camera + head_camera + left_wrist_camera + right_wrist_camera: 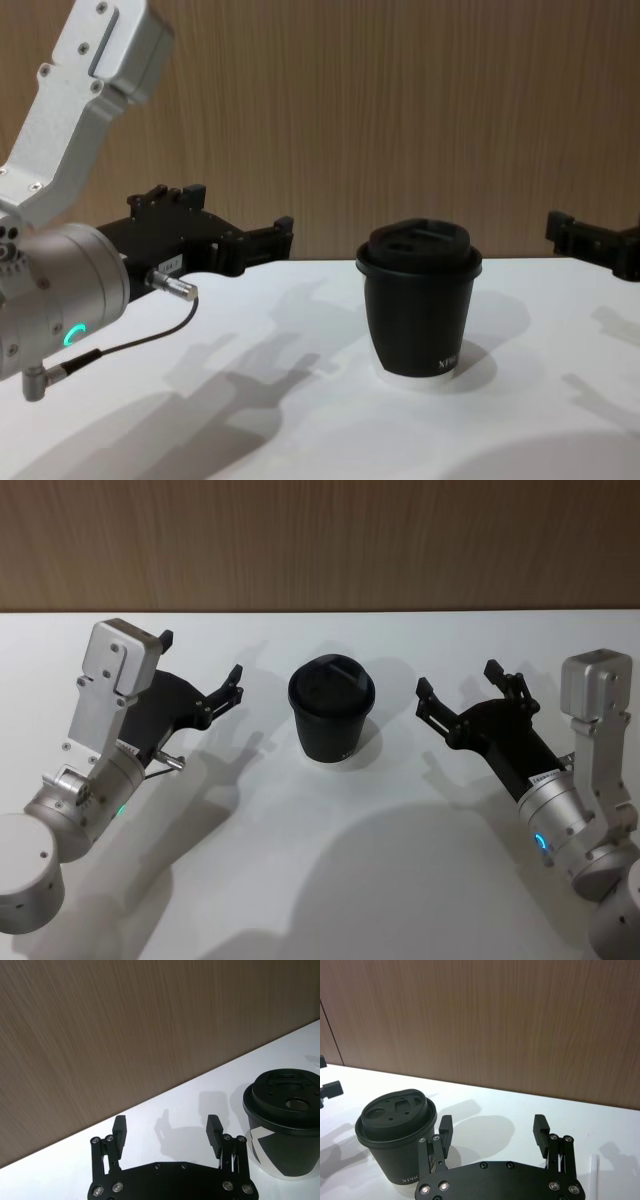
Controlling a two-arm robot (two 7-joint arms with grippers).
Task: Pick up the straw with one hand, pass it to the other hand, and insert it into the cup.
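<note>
Flanked by left gripper point(200, 658) and right gripper point(457, 677), touching neither: cup point(332, 708), upright on table point(320, 880). Flat on table beside right gripper: straw point(594, 1177). Behind all: wall point(320, 540).

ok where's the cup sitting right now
In the head view the black lidded cup stands upright on the white table, midway between the open left tool and the open right tool, touching neither.
</note>
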